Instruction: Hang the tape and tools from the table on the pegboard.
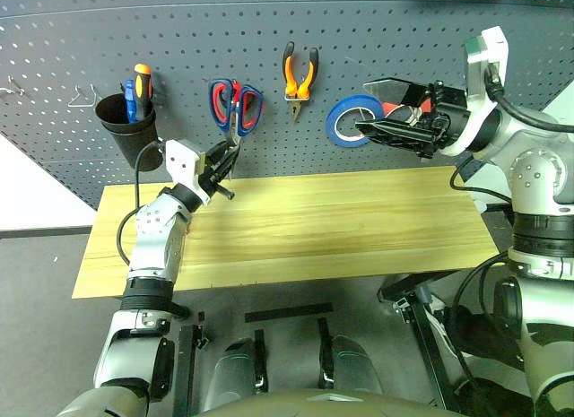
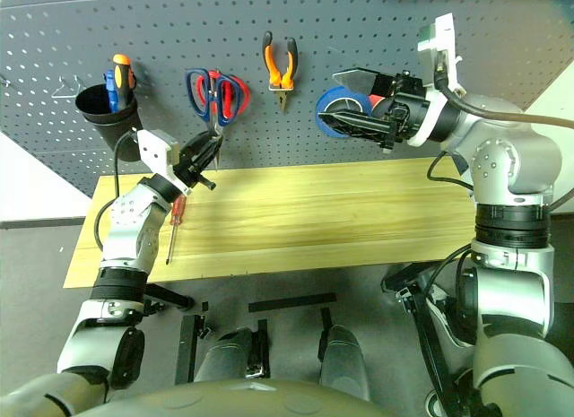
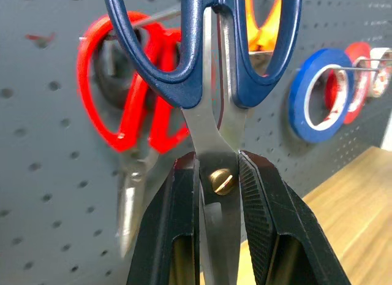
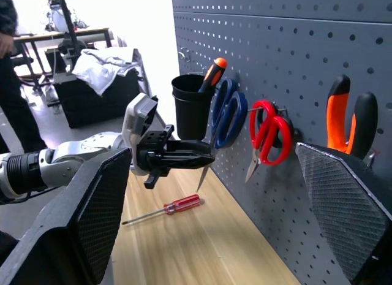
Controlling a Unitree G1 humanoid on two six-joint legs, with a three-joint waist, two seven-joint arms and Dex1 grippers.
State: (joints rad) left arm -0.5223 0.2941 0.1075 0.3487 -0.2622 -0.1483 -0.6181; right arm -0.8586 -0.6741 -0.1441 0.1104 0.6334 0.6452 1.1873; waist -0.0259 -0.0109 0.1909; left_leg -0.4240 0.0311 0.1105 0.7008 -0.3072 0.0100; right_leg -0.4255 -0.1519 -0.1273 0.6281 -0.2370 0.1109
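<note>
The left gripper (image 1: pixel 221 166) is clamped on the blue-handled scissors (image 3: pixel 211 83), with its two black fingers (image 3: pixel 263 217) pressed on the blades at the brass pivot screw, and the handles are up against the pegboard (image 1: pixel 296 22). These scissors are just beside the red-handled scissors (image 4: pixel 267 133), which hang on a hook of the pegboard; from the pictures one cannot tell if the blue handles are already on a hook. The right gripper (image 2: pixel 345 99) is level in front of the pegboard with its fingers wide apart and nothing between them, just in front of the blue tape (image 1: pixel 352 121), which hangs on the board. In the left wrist view a red-orange roll (image 3: pixel 349 83) and a white roll (image 3: pixel 381 70) hang beyond the blue tape on a wire hook. The pliers (image 1: pixel 300 76) with orange-and-black handles hang on the board between the scissors and the tape. A black cup (image 1: pixel 126 125) hangs at the left part of the board and holds an orange screwdriver (image 1: pixel 142 81) and a blue one (image 1: pixel 129 99). The red-handled screwdriver (image 4: pixel 168 209) lies flat on the counter (image 1: pixel 341 229), near its left end, apart from both grippers. In the right wrist view a person (image 4: pixel 11 83) stands in the room beyond the counter's end.
</note>
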